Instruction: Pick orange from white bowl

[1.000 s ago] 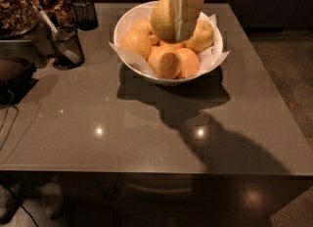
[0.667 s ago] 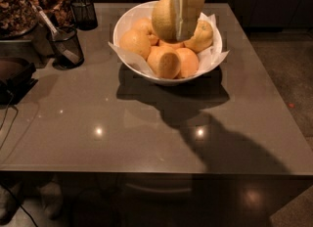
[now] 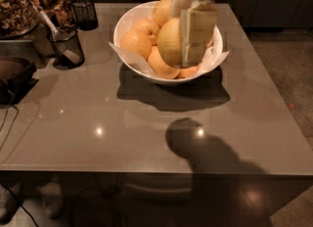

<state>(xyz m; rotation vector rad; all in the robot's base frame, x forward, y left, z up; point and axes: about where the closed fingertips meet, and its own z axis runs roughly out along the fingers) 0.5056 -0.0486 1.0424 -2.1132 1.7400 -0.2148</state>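
Eyes on the gripper (image 3: 186,37), hanging down from the top edge over the far right part of the table (image 3: 146,123), held up above the white bowl (image 3: 120,28). Closed up on the orange (image 3: 168,42): one broad pale finger (image 3: 199,28) flat against the right face of the fruit, a second finger (image 3: 178,3) just peeking out behind the upper far side. Pinched between the two, with no gap to see at the near finger.

Placing the orange: in the air above the bowl, middle to right, clear of the pile. Below and around it, smaller fruits (image 3: 136,42) of a deeper colour, one to the left, one tucked under at the near edge, more at the far side. Not touching them, hanging clear.

White paper lining (image 3: 218,57) poking past the rim on left and right. Over on the far left, two black mesh cups: the nearer cup (image 3: 66,47) with a utensil leaning in it, the farther cup (image 3: 84,13) close to the table's far edge. Beyond those, glass jars of brown dried food (image 3: 14,11). On the near half of the tabletop, a dark rounded shadow (image 3: 205,147) and a couple of bright light spots.
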